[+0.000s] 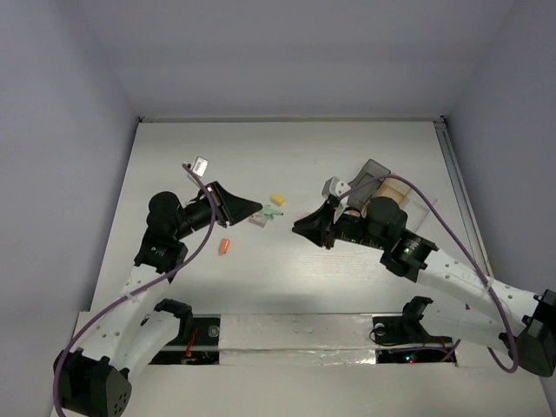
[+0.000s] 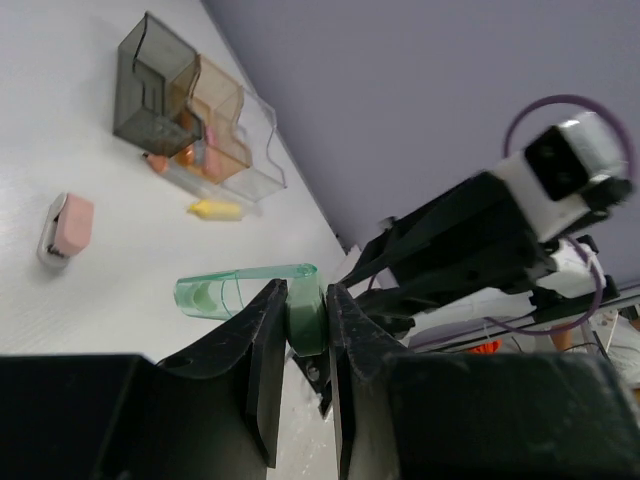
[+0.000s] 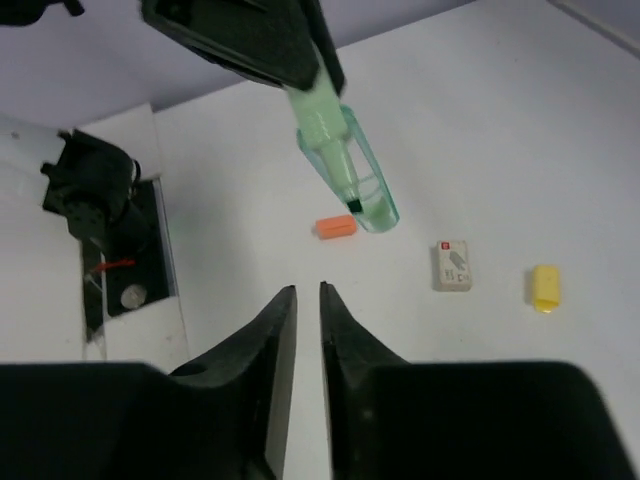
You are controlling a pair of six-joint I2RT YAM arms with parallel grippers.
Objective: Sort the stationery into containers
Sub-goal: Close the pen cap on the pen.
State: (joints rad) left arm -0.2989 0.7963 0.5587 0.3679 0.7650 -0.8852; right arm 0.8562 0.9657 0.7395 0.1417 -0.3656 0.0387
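Firmly pinched in the left gripper [image 2: 307, 302], green piece [image 2: 243, 291] juts forward; right gripper [image 3: 307, 292] slightly parted, empty

Robotics lab cell, white table [image 1: 347, 282] walled by plain lavender panels [image 1: 295, 52], two cabled arms [image 1: 130, 300] bolted on

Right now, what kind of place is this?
Probably a robot test cell in a lab: a white table enclosed by plain lavender walls, with a left arm and a right arm bolted at its near edge.
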